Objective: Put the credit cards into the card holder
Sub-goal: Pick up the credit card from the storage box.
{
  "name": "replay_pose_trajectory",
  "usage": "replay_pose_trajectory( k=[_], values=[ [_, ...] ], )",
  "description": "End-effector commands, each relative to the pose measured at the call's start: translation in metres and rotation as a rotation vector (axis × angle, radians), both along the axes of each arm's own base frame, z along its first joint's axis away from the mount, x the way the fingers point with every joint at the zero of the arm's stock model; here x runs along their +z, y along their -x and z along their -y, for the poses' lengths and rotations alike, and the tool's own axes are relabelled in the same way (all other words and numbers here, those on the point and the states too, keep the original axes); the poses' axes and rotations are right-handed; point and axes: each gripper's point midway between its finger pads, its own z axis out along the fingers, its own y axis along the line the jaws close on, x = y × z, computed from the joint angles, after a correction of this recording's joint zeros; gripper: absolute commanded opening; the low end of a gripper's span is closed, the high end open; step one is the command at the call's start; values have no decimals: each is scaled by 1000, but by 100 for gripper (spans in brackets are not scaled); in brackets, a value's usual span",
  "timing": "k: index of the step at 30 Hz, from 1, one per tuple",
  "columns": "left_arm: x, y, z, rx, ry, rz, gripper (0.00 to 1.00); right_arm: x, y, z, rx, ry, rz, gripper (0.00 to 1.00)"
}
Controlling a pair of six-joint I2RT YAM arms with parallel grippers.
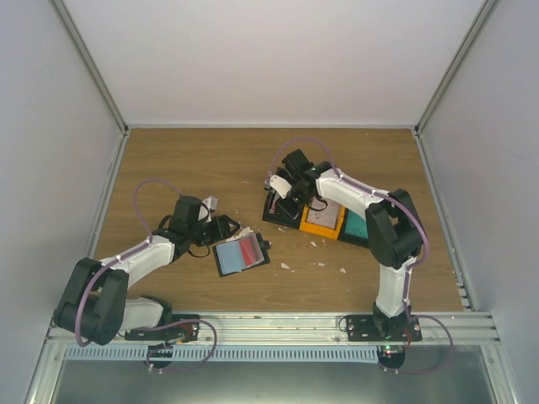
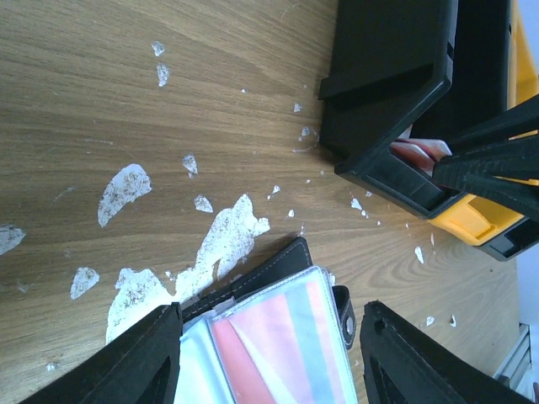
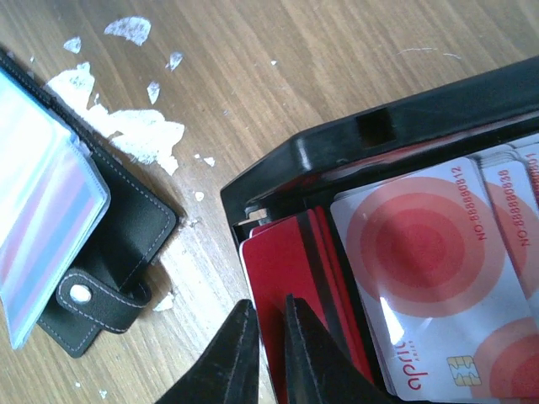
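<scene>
The black card holder (image 1: 242, 255) lies open on the table, its clear sleeves showing red and teal cards. My left gripper (image 1: 221, 229) is open, with its jaws on either side of the holder (image 2: 278, 273) in the left wrist view. My right gripper (image 1: 282, 200) reaches into the black bin (image 1: 276, 215). In the right wrist view it (image 3: 271, 345) is shut on the edge of a red card (image 3: 295, 261) that stands in the bin (image 3: 379, 126). Red-and-white cards (image 3: 421, 252) lie beside it. The holder's clasp corner (image 3: 126, 227) shows at the left.
An orange bin (image 1: 322, 220) and a teal one (image 1: 354, 225) sit right of the black bin. White torn paper scraps (image 2: 223, 240) are stuck on the wood around the holder and between it and the bins (image 1: 313, 257). Grey walls enclose the table.
</scene>
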Motion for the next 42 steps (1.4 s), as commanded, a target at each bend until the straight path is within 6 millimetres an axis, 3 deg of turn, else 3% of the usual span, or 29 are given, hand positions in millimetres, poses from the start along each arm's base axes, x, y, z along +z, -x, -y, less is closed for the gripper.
replay_pose_trajectory(
  k=[1, 12, 17, 21, 26, 31, 39, 42],
  values=[
    [2, -3, 1, -17, 7, 39, 60, 10, 7, 3, -9, -6, -13, 9],
    [6, -5, 3, -20, 16, 45, 60, 21, -9, 10, -70, -8, 37, 1],
    [12, -6, 4, -25, 22, 62, 61, 32, -40, 19, -174, 43, 163, 0],
    [24, -8, 5, -34, 35, 102, 66, 63, -65, 23, -249, 30, 303, 1],
    [52, -8, 7, -41, 71, 193, 71, 107, -67, 20, -278, -64, 389, 0],
    [94, -1, 10, -67, 135, 319, 75, 146, -41, 10, -279, -246, 363, 0],
    [165, 30, 30, -241, 301, 495, 89, 219, 38, -14, -195, -725, 190, 1],
    [178, 41, 37, -315, 351, 512, 90, 237, 69, -21, -114, -877, 88, 0]
  ],
)
